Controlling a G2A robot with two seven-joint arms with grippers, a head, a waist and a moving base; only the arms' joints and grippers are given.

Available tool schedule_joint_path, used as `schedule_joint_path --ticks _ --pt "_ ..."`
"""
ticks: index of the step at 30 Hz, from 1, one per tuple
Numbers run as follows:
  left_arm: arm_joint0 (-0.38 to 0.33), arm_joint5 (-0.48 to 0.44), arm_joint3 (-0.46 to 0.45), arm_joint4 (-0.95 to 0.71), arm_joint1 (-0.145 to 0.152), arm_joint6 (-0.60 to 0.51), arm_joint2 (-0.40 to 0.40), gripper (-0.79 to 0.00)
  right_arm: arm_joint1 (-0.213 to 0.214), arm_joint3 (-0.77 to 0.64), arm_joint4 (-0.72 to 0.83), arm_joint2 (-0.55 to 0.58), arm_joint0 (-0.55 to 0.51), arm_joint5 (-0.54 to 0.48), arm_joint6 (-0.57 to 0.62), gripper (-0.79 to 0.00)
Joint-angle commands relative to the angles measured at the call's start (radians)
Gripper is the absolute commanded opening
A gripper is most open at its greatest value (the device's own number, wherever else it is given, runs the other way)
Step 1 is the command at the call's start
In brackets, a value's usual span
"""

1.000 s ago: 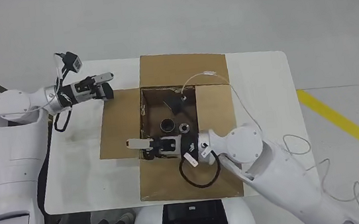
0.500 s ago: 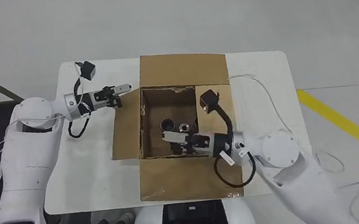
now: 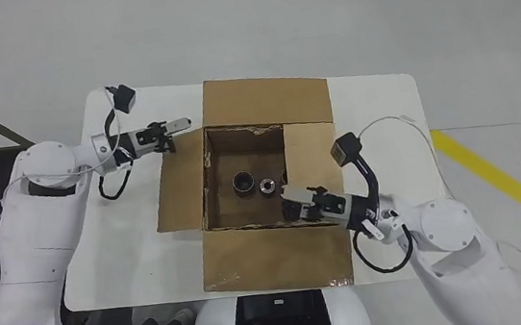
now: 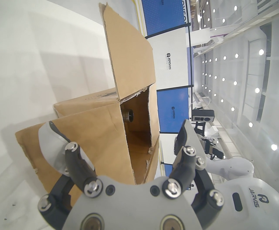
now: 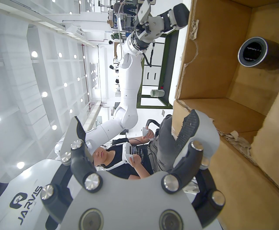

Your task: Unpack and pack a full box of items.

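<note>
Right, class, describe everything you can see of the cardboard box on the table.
The cardboard box is brown corrugated board, upright on the white table, open at the top with three flaps folded outward, the right one folded in over part of the opening, and torn corner edges. Dark cylindrical parts sit on its floor. The left gripper is by its far-left corner, the right gripper over its near-right rim, jaws open; contact is unclear.

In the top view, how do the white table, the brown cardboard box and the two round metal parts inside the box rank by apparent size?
1. white table
2. brown cardboard box
3. dark round metal part
4. paler round metal part
</note>
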Motion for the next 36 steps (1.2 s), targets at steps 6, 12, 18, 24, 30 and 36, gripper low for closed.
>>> schedule_joint_path --ticks 6,12,18,24,30,36 --pt "0.034 0.058 -0.113 -0.019 0.014 -0.008 -0.057 0.000 0.014 0.005 0.020 0.061 -0.049 -0.014 0.025 0.000" --pt "0.038 0.117 -0.187 -0.003 0.019 -0.001 -0.059 0.000 0.024 0.003 0.038 0.113 -0.088 -0.029 0.034 0.000" --pt "0.027 0.153 -0.228 0.021 0.020 0.016 -0.035 0.000 0.035 0.001 0.061 0.173 -0.131 -0.049 0.045 0.000" --pt "0.021 0.186 -0.291 0.039 0.022 0.011 -0.017 0.000 0.043 -0.008 0.082 0.221 -0.179 -0.077 0.049 0.000" --pt "0.000 0.228 -0.341 0.058 0.019 0.022 0.032 0.000 0.051 0.008 0.107 0.252 -0.212 -0.111 0.075 0.000" --pt "-0.031 0.274 -0.361 0.071 0.009 0.060 0.109 0.000 0.060 0.008 0.137 0.296 -0.245 -0.140 0.123 0.000"
